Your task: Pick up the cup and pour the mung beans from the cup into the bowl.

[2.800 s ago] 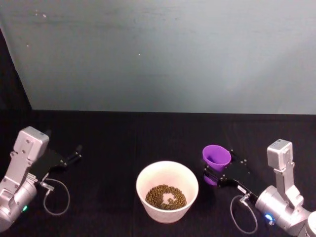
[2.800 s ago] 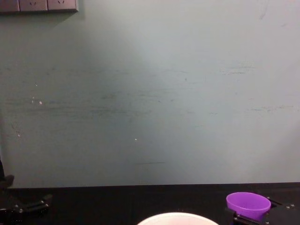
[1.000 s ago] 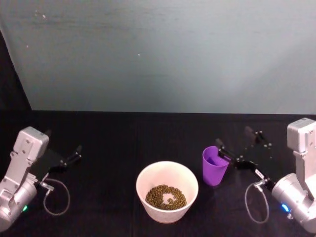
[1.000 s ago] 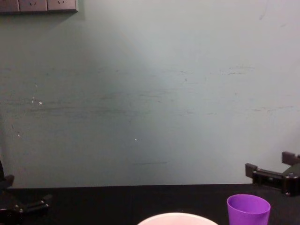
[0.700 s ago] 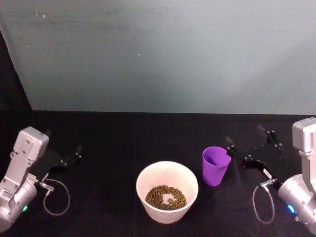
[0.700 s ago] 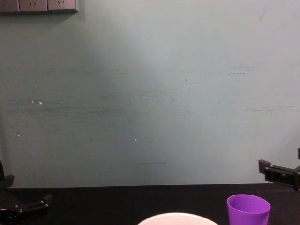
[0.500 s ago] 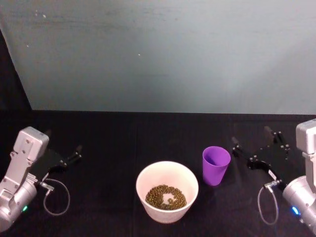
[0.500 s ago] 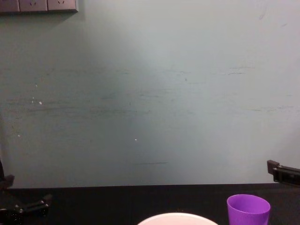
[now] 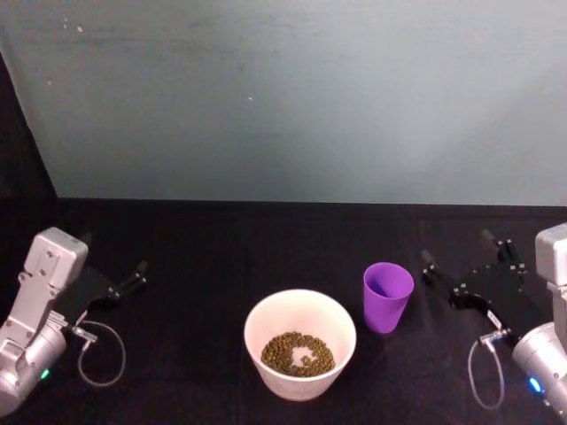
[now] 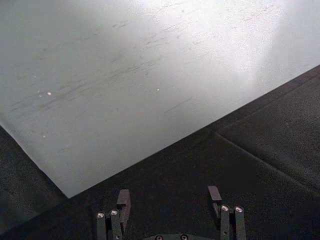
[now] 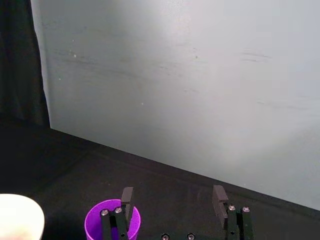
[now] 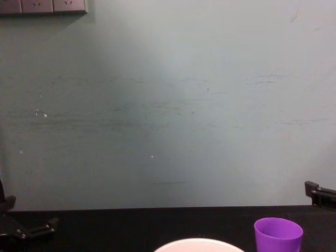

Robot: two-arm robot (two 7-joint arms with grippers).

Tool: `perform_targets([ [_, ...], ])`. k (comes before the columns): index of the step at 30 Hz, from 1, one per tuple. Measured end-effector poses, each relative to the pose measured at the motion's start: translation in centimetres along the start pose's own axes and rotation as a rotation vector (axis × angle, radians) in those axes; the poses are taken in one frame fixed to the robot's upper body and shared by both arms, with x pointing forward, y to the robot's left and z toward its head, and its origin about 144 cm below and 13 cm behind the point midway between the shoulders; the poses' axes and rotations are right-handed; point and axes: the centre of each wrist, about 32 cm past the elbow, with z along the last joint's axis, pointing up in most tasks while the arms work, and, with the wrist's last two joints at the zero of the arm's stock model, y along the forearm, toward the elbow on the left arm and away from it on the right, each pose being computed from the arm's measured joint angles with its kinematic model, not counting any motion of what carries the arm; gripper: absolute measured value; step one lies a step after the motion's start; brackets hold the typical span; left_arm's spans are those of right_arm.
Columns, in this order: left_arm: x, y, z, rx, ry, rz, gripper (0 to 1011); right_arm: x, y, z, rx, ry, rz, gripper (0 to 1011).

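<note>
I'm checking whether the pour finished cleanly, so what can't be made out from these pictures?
- Cup bottom: head view's angle hides the interior floor; leftover beans cannot be ruled out.
- Bowl contents: chest view's lower edge cuts it to a rim.
- Stray beans: too small against the black table.
- Cup in right wrist view: partly behind the right gripper finger.

Head view looks down from above onto the black table [image 9: 266, 239], wall behind. Chest view sits low, level with the table, mostly facing the wall [image 12: 168, 105]. Both share the purple cup [image 9: 387, 297] and bowl [image 9: 299, 343]. Wrist views look forward past their fingers; the left one probably faces bare table.
</note>
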Motion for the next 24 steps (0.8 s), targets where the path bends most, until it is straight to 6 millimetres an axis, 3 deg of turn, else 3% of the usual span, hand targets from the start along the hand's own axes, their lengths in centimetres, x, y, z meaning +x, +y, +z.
perform_targets([
  [24, 0.0, 0.0, 0.0, 0.0, 0.0, 0.0, 1004, -0.04, 0.06, 0.06, -0.005, -0.001, -0.005, 1002],
])
